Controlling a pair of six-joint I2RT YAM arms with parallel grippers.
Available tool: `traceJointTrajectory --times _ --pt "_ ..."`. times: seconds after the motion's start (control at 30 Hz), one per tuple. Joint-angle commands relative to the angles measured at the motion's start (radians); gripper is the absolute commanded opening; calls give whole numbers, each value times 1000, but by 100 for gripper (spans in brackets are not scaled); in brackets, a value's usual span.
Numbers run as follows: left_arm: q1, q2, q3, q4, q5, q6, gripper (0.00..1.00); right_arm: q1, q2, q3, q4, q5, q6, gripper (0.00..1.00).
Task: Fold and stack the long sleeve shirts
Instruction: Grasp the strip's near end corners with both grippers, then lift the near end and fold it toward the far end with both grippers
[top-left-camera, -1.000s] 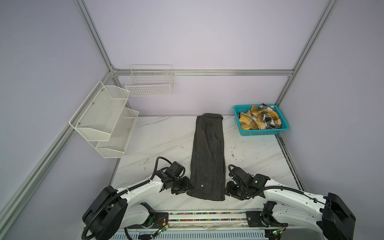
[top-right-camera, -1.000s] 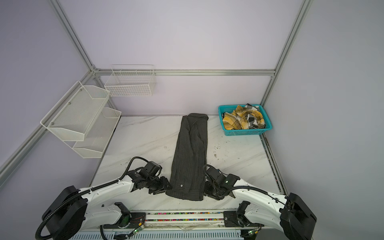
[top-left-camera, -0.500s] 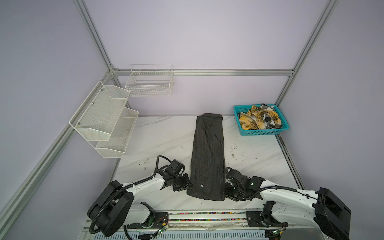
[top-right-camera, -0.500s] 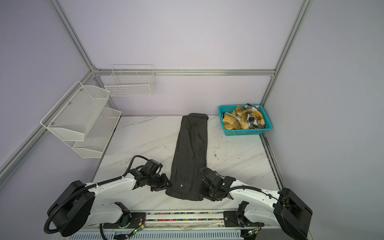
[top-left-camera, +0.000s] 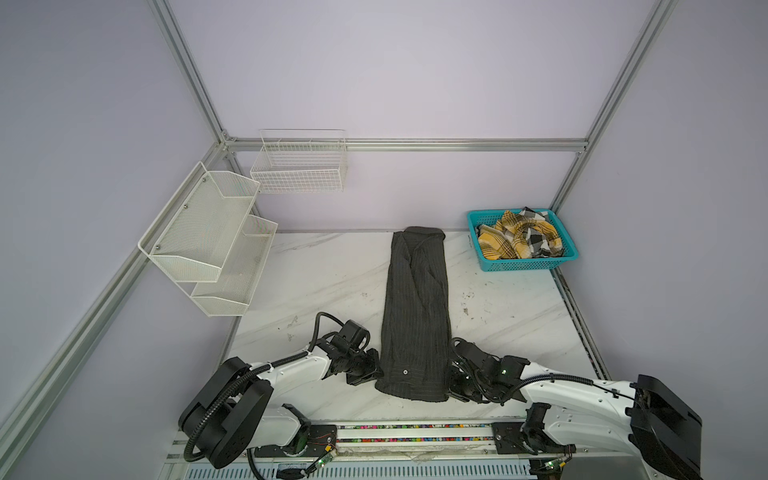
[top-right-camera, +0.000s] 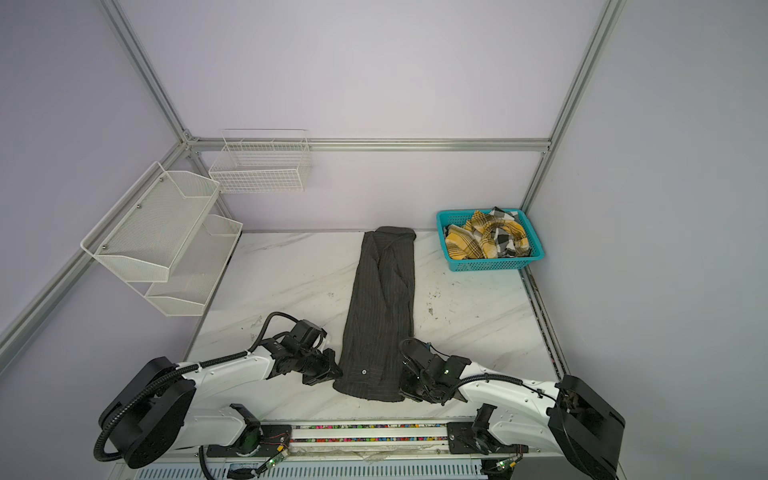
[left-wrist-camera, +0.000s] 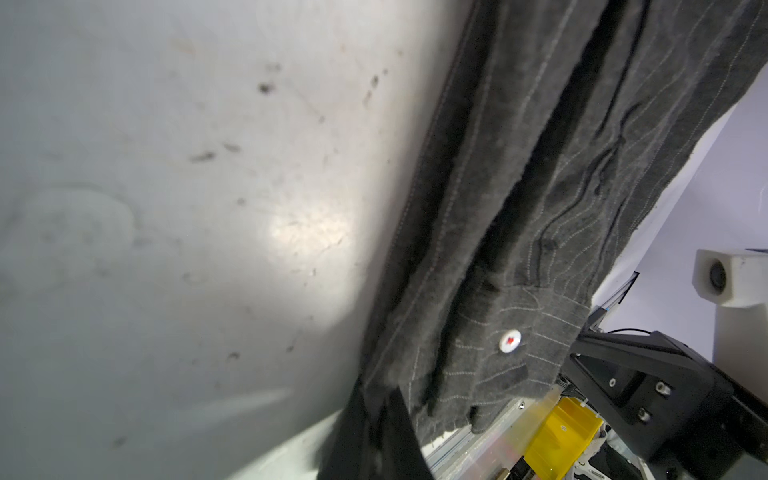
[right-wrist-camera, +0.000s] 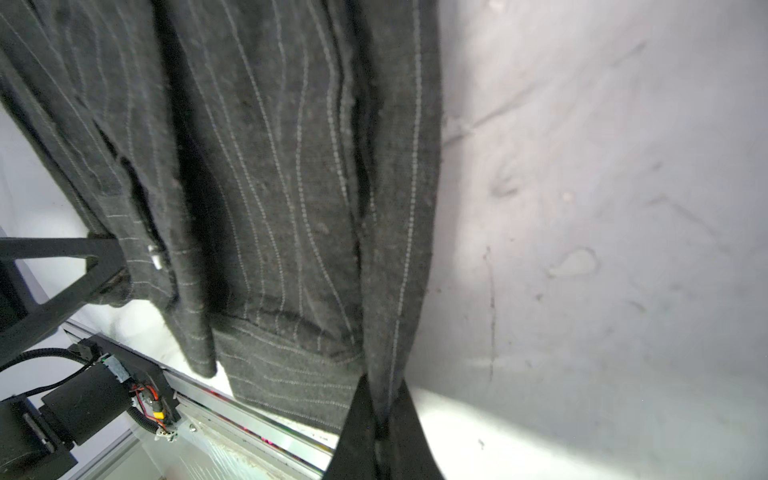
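Top views, both: dark charcoal pinstriped cloth shirt (top-left-camera: 415, 307) lies on white marble-look tabletop (top-left-camera: 324, 282) as a long narrow strip. Collar end is toward the back wall; hem end w/ pale button (top-left-camera: 405, 371) is nearest the robot base. Sides appear already turned in lengthwise; no cross-fold yet. At the strip's near-left corner sits left gripper (top-left-camera: 374, 374), at the near-right corner right gripper (top-left-camera: 453, 380). Wrist views: left gripper (left-wrist-camera: 380, 399) and right gripper (right-wrist-camera: 384, 388) each have jaws pressed together on the hem edge, cloth pinched between. Yellow, black and white plaid cloth shirt (top-left-camera: 519, 241) sits crumpled in teal plastic basket (top-left-camera: 528, 264) at back right, well apart from the strip. Judged progress: approx. halfway thru shirt no. 1. Remaining: fold hem toward collar, then take out and fold the plaid shirt & stack the two.
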Motion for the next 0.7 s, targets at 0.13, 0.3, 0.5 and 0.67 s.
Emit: traceJointTrajectory --times 0.13,0.3,0.5,0.67 --pt "-60 -17 -60 -40 6 -23 0 37 -31 9 -87 52 42 0" --pt "-80 -157 -103 -115 16 -92 0 122 -127 62 -195 111 99 0" --pt "-113 -403 -74 -202 27 -197 0 217 -209 143 -263 154 144 0" --pt "-111 -449 32 -195 -44 -232 0 213 -200 285 -288 243 151 0"
